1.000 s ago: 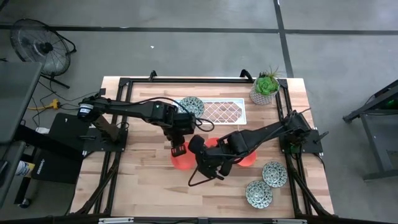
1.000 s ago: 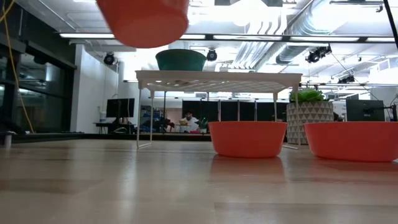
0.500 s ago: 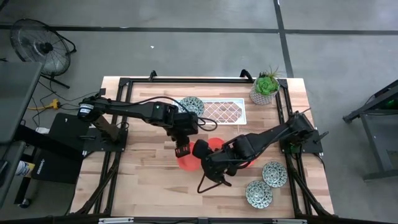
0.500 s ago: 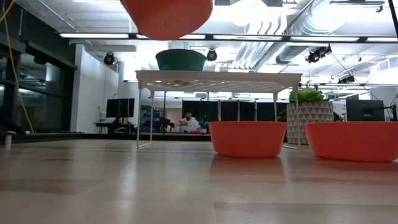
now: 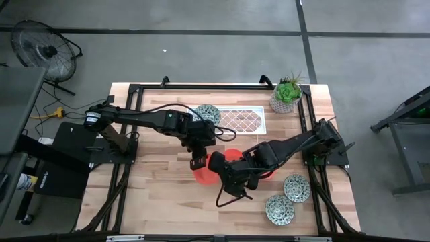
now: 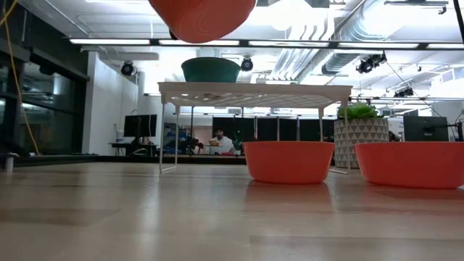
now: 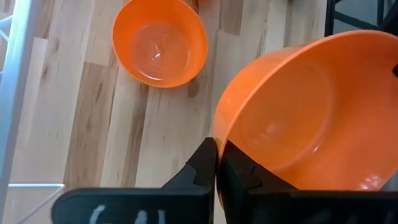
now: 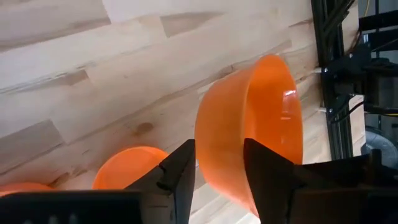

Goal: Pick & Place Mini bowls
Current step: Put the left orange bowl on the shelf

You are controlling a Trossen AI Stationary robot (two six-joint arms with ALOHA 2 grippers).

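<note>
My left gripper point(image 5: 197, 163) point(image 7: 217, 146) is shut on a plain orange bowl point(image 5: 203, 177) point(image 7: 311, 118), which is off the table and shows at the top of the low view point(image 6: 203, 18). My right gripper point(image 5: 216, 168) point(image 8: 217, 155) is open close beside it on its right. That bowl's wall point(image 8: 242, 124) shows between its fingers, and I cannot tell whether they touch. Two more orange bowls point(image 5: 232, 156) point(image 5: 269, 173) rest on their bases on the table. One mosaic bowl point(image 5: 207, 113) sits on the white rack point(image 5: 243, 119). Two others point(image 5: 295, 187) point(image 5: 279, 209) lie near the right front corner. My left gripper pinches the orange bowl's rim point(image 7: 221, 132), one finger point(image 7: 239, 171) inside the bowl and one finger point(image 7: 204, 163) outside. The fingers come from above, pointing down. The bowl is lifted clear of the table and hangs tilted below them.
A pale pot with a green plant point(image 5: 285, 97) stands at the far right corner. Black frame rails point(image 5: 310, 128) run along the table's edges. Bare wood point(image 5: 154, 195) lies near the left front. A person point(image 6: 220, 139) sits far off in the room.
My left gripper has carried the orange bowl toward the table's right and a little higher. The bowl now hangs closer to the orange bowl at the middle. My right gripper has shifted slightly toward the right, staying beside the held bowl.
</note>
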